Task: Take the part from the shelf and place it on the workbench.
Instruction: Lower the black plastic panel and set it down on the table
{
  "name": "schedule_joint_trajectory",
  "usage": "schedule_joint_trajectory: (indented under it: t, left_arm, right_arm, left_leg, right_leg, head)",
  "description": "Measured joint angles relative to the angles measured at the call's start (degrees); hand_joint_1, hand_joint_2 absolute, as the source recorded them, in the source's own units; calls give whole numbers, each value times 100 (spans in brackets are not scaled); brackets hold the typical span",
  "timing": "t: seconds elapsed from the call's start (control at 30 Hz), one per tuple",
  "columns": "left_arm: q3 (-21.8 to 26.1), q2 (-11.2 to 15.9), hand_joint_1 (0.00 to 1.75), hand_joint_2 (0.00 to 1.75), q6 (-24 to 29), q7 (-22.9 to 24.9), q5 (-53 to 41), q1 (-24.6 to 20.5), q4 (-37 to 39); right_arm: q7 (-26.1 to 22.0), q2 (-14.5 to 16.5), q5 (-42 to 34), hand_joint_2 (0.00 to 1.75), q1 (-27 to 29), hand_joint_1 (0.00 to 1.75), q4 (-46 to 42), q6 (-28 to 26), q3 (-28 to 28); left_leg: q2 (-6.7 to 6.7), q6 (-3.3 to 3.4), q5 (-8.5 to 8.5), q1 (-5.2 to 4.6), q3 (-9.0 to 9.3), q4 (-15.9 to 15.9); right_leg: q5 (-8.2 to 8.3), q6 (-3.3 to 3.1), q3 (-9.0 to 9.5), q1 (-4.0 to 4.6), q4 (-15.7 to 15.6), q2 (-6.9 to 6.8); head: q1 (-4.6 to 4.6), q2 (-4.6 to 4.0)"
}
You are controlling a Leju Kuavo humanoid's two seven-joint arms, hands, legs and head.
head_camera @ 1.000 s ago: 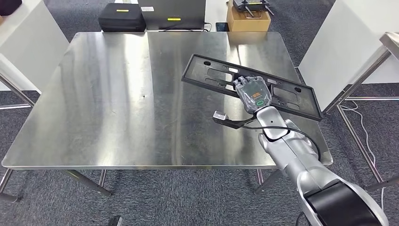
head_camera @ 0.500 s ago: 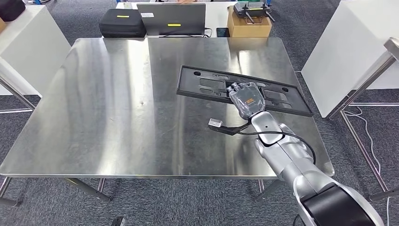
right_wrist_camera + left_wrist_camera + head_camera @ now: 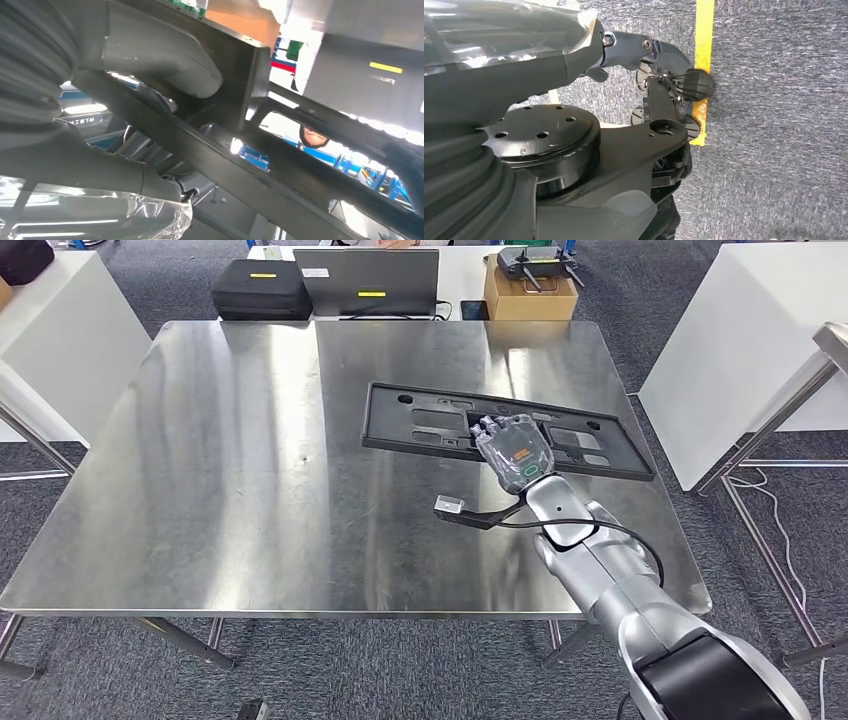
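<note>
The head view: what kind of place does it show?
Probably a workshop or robot test lab: a stainless steel workbench, grey carpet floor, and a laptop beside a black equipment case.

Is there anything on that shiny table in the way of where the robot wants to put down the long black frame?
Nothing visible. The right hand grips the black plastic frame over the steel workbench, and the surface beneath and around it is bare metal. The laptop, black case and cardboard box sit beyond the far edge.

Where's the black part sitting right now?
In the head view the black part is over the right half of the steel workbench, held at its near edge by the right hand.
</note>
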Motion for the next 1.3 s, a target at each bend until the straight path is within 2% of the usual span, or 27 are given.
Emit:
schedule_joint_trajectory:
  t: [0.13,0.47,1.0,1.07,1.17,1.3]
  left_arm:
    - [-46,-1,0,175,-79,-67,-67,-14,0]
    - [-53,1,0,175,-16,-68,30,-19,0]
    - [26,-1,0,175,53,-106,185,10,0]
    - [32,-14,0,175,79,-384,186,65,1]
    - [32,-77,0,175,97,-1082,168,260,30]
    - [30,-166,0,175,98,-1306,155,472,87]
  right_arm:
    - [-28,90,-23,0,7,0,-75,104,4]
    - [-143,240,-264,0,-26,0,-274,883,0]
    - [-400,283,-1013,0,-649,0,-288,1118,174]
    - [-380,279,-1130,0,-697,0,-280,1108,205]
    - [-298,234,-1288,0,-759,0,-278,1107,242]
    - [-232,94,-1483,0,-828,0,-273,1108,284]
  left_leg:
    - [-2,0,0,-17,3,2]
    - [-3,2,0,-31,5,5]
    - [-3,1,1,-29,5,5]
    - [0,2,0,-29,5,5]
    - [6,2,-1,-31,5,5]
    - [-5,4,-2,-37,5,6]
  right_leg:
    - [0,0,-1,-2,0,0]
    - [1,1,1,-14,-1,-1]
    - [1,1,3,-18,0,-1]
    - [1,1,3,-18,0,0]
    - [1,1,-1,-18,0,2]
    - [1,1,-5,-18,-1,0]
  head:
    - [0,0]
    - [0,0]
    - [0,0]
    - [0,0]
    - [-1,0]
    - [1,0]
